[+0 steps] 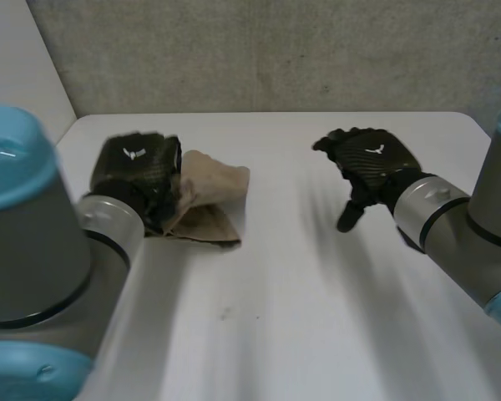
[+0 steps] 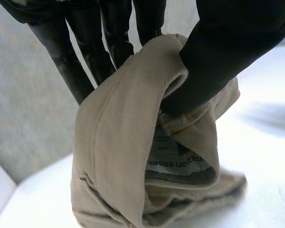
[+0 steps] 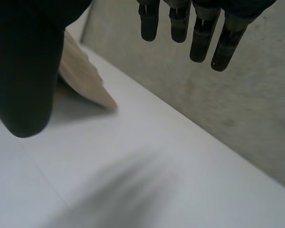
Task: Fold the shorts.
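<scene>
Two things meet at the left of the white surface (image 1: 267, 326): the left robot hand (image 1: 138, 167) and the beige shorts (image 1: 213, 199). The left robot hand is at the bundle's left edge and is grasping it. In the left wrist view its fingers (image 2: 88, 57) run behind the cloth and its thumb (image 2: 228, 52) presses into a fold from the front, so the shorts (image 2: 118, 142) are pinched between them. The shorts are bunched and partly doubled over. Their lower part rests on the surface and the pinched part is raised. A white label (image 2: 178, 161) with dark print shows inside the open fold.

Well apart to the right, the right robot hand (image 1: 371, 159) is held over bare surface, released and holding nothing. In the right wrist view its fingers (image 3: 199, 33) hang straight and its thumb (image 3: 23, 71) stands apart from them. Just beyond the thumb a corner of the shorts (image 3: 83, 78) lies on the surface (image 3: 133, 166). A grey wall (image 1: 275, 50) runs along the far edge of the surface.
</scene>
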Controlling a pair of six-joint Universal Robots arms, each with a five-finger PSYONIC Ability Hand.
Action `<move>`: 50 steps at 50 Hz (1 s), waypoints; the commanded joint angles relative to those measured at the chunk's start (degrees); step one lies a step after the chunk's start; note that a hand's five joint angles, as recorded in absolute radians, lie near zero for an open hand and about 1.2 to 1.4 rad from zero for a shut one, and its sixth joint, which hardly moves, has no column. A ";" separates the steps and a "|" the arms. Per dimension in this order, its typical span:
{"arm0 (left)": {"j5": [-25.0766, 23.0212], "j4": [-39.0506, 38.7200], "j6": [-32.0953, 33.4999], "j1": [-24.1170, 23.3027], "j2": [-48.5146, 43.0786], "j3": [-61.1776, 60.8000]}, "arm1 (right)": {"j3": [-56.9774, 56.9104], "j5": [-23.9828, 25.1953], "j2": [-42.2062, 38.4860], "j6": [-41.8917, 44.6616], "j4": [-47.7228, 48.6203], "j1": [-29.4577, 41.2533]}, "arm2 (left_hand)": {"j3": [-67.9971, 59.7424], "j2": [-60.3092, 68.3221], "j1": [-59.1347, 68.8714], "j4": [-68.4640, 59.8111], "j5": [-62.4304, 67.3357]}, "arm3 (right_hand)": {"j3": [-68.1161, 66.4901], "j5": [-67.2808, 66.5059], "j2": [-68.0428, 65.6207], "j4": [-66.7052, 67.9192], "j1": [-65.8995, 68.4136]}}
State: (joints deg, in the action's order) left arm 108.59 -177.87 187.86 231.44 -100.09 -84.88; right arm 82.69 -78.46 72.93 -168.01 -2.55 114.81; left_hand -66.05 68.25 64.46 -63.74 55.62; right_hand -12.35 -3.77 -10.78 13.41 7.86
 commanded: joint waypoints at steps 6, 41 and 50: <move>-1.54 3.23 4.97 -0.64 9.91 0.50 | -3.75 8.24 -11.04 -21.56 11.95 4.09 | -13.95 11.75 15.54 -16.26 14.38 | 2.35 3.77 0.78 -3.41 2.14; -1.45 2.97 5.68 -0.20 13.52 3.05 | -8.78 -8.89 2.29 9.18 12.22 2.87 | -13.95 11.75 15.54 -16.26 14.38 | -67.65 -66.23 -69.22 66.59 72.14; -1.62 3.05 5.41 2.61 14.13 1.47 | -5.61 -15.14 15.57 21.85 3.54 3.05 | -13.95 11.75 15.54 -16.26 14.38 | -67.65 -66.23 -69.22 66.59 72.14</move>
State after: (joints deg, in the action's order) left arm 107.14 -174.88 193.44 231.81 -86.28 -82.11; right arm 75.16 -90.39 80.16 -152.93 7.35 117.46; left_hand -66.75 68.25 64.47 -63.74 55.62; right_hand -67.25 -56.50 -67.57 68.03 56.67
